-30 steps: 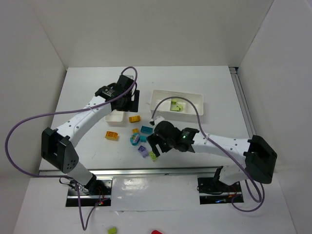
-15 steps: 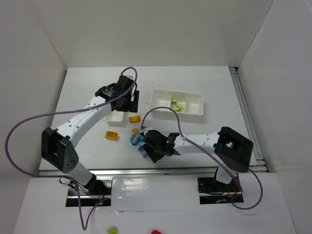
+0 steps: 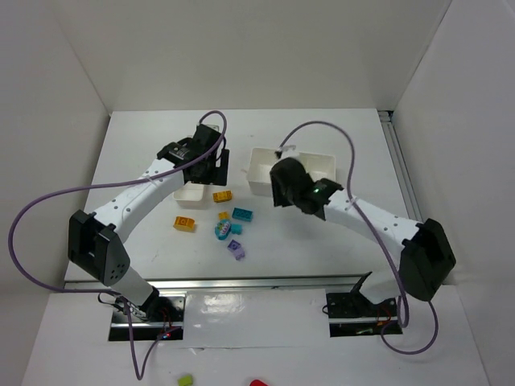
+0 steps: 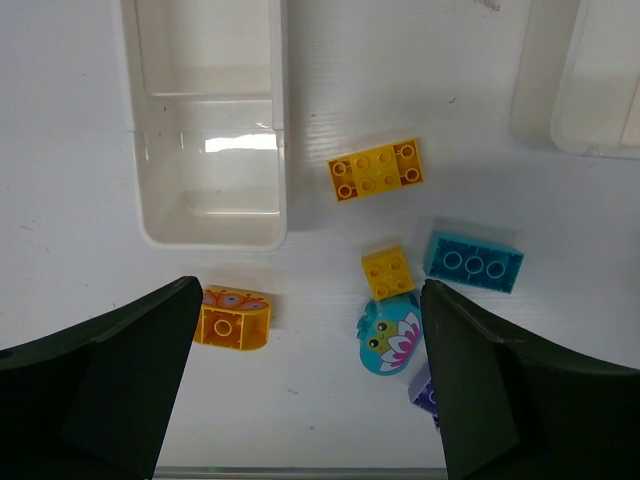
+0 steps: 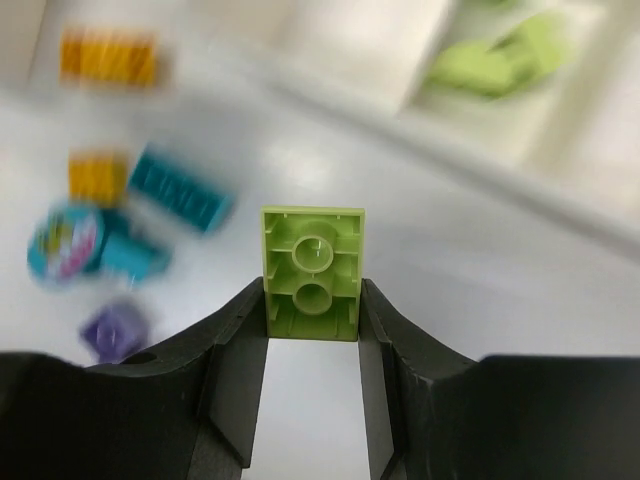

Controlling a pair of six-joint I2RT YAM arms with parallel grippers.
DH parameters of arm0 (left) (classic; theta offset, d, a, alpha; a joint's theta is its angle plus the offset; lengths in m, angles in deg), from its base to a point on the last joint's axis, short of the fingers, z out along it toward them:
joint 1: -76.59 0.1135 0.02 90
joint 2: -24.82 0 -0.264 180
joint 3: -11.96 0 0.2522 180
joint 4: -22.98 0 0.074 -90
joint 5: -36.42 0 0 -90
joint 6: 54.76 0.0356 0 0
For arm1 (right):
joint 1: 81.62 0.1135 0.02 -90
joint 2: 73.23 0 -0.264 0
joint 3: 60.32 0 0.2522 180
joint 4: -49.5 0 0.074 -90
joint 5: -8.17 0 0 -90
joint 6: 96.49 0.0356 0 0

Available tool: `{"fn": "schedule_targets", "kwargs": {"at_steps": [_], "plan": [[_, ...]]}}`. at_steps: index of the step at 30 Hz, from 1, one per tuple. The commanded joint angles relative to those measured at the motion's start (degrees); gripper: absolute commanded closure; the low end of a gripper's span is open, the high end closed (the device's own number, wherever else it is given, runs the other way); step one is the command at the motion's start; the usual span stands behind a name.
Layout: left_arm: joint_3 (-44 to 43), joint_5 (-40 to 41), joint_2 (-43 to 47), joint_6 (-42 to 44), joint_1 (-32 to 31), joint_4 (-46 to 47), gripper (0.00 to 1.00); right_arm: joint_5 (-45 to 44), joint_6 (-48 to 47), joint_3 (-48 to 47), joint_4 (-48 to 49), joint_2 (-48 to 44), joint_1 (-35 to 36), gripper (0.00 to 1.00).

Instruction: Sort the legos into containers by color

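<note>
Light green lego [image 5: 312, 272] is clamped btwn the right fingers [image 5: 235, 345], centre of the right wrist view. It's held upright and clear of the bench [image 3: 322, 241], w/ two round marks on the face toward the cam. In the top view the wrist covers those fingers; the arm's end hangs over the front edge of the wider tray [image 3: 259, 169], approx mid-frame. More light green pieces [image 5: 495, 60] lie in one compartment of that tray, upper right of the right wrist view, blurred.

Other legos are loose on the bench, in a cluster just left of centre in the top view. From the left wrist view:
- Yellow brick [image 4: 376, 169] is just right of the narrow tray [image 4: 278, 150], not touching it.
- Small yellow brick [image 4: 388, 271] is below that, w/ the teal brick [image 4: 473, 262] just beside it on the right.
- Teal rounded piece [image 4: 389, 336], flower print on it, sits right under the small yellow one; can't tell if they touch.
- Orange rounded brick [image 4: 232, 319] is just below the narrow tray's near wall.
- Purple piece [image 4: 424, 390] is at the lower edge, partly hidden by a finger.

Left fingers [image 4: 120, 390] are spread wide, nothing btwn them, above the bench by the narrow tray, which fills the upper left of that view.
</note>
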Motion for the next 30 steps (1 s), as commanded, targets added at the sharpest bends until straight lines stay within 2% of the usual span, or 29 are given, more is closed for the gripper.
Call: {"fn": "schedule_targets", "kwargs": {"at_steps": [1,3,10,13,14,16,19,21,23,24,27,29,30], "plan": [[0.32,0.6,0.55,-1.12,0.71,-0.78,0.0,-1.25,2.27,-5.22,2.45,-1.22,-8.09,0.65],[0.84,0.08,0.55,-1.73,0.71,-0.78,0.0,-2.03,2.8,-8.22,2.47,2.98,-12.49,0.64],[1.38,0.6,0.55,-0.68,0.71,-1.31,0.0,-4.94,2.81,-19.91,5.28,15.84,-18.38,0.61],[1.99,0.6,1.07,-0.68,0.71,-1.31,0.0,-6.34,2.81,-21.32,5.28,17.86,-19.71,0.47],[2.51,0.6,1.6,-0.68,0.71,-1.31,0.0,-6.34,3.42,-22.11,5.28,18.65,-20.4,0.33],[2.52,1.13,1.6,-0.68,0.71,-1.31,0.0,-6.87,3.42,-22.12,5.28,18.66,-20.41,0.21],[2.52,1.13,2.13,-0.68,1.24,-1.31,0.0,-6.87,3.42,-21.34,4.23,16.91,-20.41,0.18],[1.91,1.66,2.13,-0.68,1.24,-1.31,0.0,-7.4,2.81,-19.32,4.22,15.15,-18.23,0.18],[1.9,3.32,2.13,-1.55,1.24,-1.31,0.0,-8.28,1.49,-17.21,4.22,11.39,-16.29,0.25],[1.9,4.02,2.13,-2.16,1.76,-1.31,0.02,-7.49,0.27,-14.07,5.7,9.88,-13.58,0.25],[1.9,5.61,5.11,-4.53,2.38,-0.61,0.02,-1.79,-4.92,-7.47,9.04,4.34,-7.95,0.26],[2.43,5.61,6.86,-5.68,2.99,0.0,0.02,3.12,-7.64,-4.82,9.84,2.84,-1.8,0.26],[2.95,5.61,6.87,-5.69,3.0,0.53,0.02,3.93,-8.17,-2.98,9.85,2.84,0.22,0.23]]}}
